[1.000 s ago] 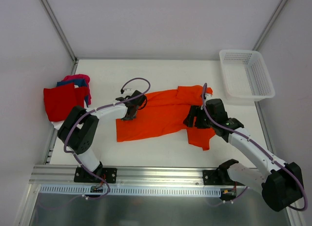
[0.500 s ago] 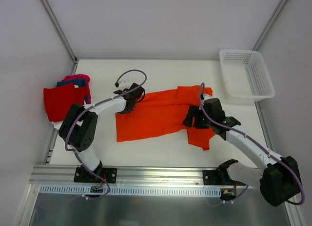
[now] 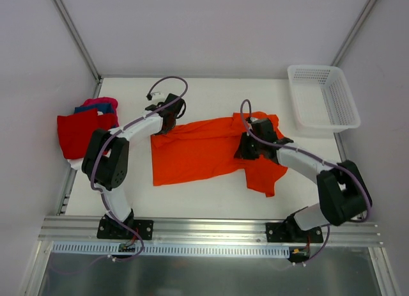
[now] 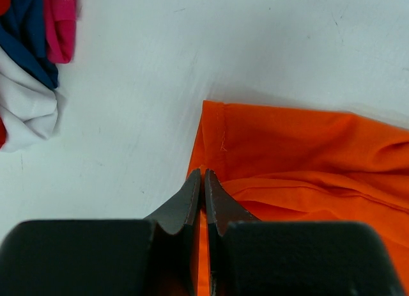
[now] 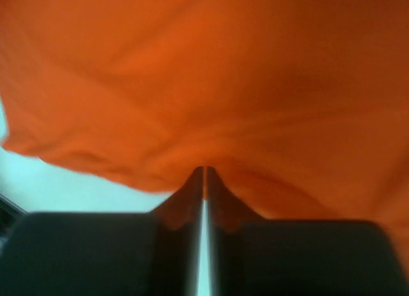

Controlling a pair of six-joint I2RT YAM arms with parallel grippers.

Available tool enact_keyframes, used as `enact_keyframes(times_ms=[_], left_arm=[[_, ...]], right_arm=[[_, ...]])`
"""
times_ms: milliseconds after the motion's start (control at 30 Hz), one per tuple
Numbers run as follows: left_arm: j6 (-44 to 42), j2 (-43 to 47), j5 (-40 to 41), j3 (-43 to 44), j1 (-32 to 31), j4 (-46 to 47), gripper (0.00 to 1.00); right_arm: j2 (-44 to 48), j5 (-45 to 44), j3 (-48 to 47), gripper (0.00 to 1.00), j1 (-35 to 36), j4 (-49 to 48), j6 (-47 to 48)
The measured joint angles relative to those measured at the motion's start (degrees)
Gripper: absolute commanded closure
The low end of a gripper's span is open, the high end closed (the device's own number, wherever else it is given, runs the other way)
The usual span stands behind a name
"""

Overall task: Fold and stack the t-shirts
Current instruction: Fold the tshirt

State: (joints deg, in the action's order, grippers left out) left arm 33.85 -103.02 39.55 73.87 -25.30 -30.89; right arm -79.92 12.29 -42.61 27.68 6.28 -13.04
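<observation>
Top external view: mesh basket (image 3: pixel 312 67) stands far right, apart from the orange t-shirt (image 3: pixel 198 152); only the left gripper (image 4: pixel 203 174) pinches its cloth.

Overhead wide; wrist cams close, sharing orange t-shirt (image 3: pixel 192 156).

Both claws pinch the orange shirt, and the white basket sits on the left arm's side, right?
No. The top view shows the white basket on the right arm's side. Only the left claw pinches the orange shirt.
</observation>
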Motion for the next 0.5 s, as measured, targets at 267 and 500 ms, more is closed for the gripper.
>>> enact_keyframes(times_ms=[267,500], left_arm=[[-0.31,-0.02,-0.02,-0.81,-0.15,-0.02,1.00],[-0.37,-0.02,-0.02,-2.47,-0.15,-0.07,1.00]], right_arm=[[-21.81,3.13,-23.65,0.99,1.20,-1.53,-0.24],[-35.12,6.08,-40.22,0.99,2.38,0.28,-0.52]])
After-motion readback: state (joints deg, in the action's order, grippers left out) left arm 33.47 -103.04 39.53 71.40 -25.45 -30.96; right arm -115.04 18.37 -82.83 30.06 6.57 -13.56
